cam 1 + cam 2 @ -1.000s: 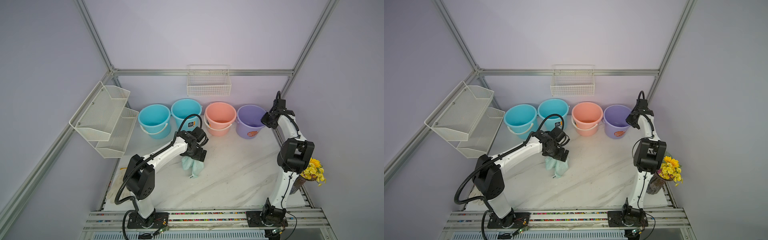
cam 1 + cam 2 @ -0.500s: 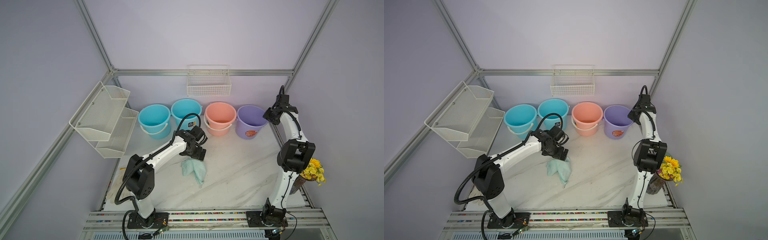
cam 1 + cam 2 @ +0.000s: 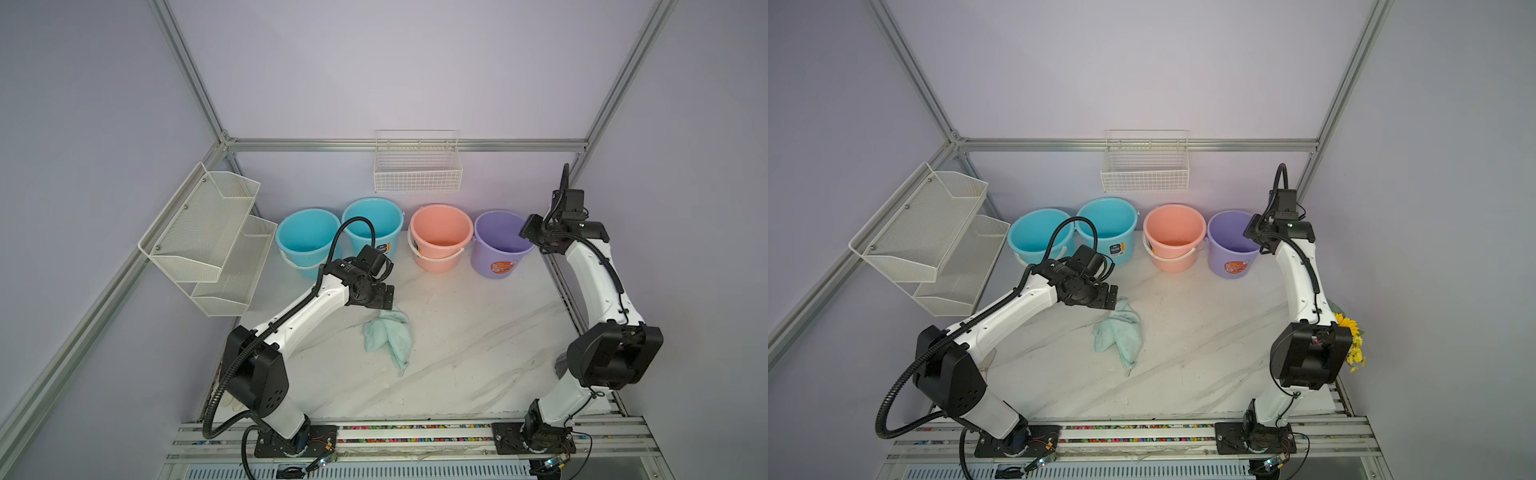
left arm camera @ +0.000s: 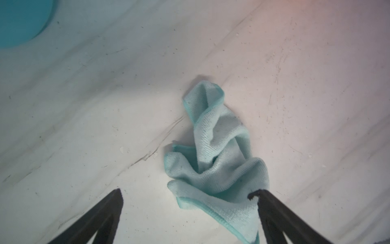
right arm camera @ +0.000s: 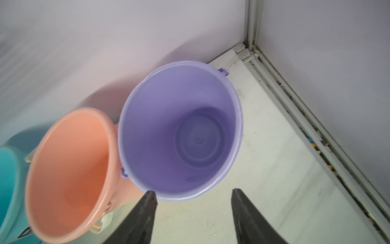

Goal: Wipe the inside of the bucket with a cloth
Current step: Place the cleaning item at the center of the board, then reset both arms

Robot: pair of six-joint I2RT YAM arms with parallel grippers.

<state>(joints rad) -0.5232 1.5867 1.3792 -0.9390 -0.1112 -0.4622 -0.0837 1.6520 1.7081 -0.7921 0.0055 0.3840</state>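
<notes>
The mint-green cloth [image 3: 388,338] [image 3: 1119,334] lies crumpled on the marble table. My left gripper [image 3: 384,296] [image 4: 185,192] hovers open just behind it, holding nothing; in the left wrist view the cloth [image 4: 217,160] lies between and ahead of the fingers, one fingertip [image 4: 256,194] overlapping its edge. Four buckets line the back wall. My right gripper [image 3: 527,230] [image 5: 193,191] stands open at the right-hand rim of the purple bucket [image 3: 484,257] [image 5: 158,126], which is upright and empty. No cloth is in any bucket.
Left of the purple one stand a pink bucket [image 3: 440,262] and two blue buckets [image 3: 307,232] [image 3: 374,220]. A wire basket [image 3: 417,166] hangs on the back wall and a mesh rack [image 3: 208,237] on the left wall. Yellow flowers [image 3: 1350,336] sit behind the right arm.
The cloth, which hung bunched under my left gripper, has dropped and spread on the table. My right gripper's jaws have opened by the purple bucket's rim and shifted slightly.
</notes>
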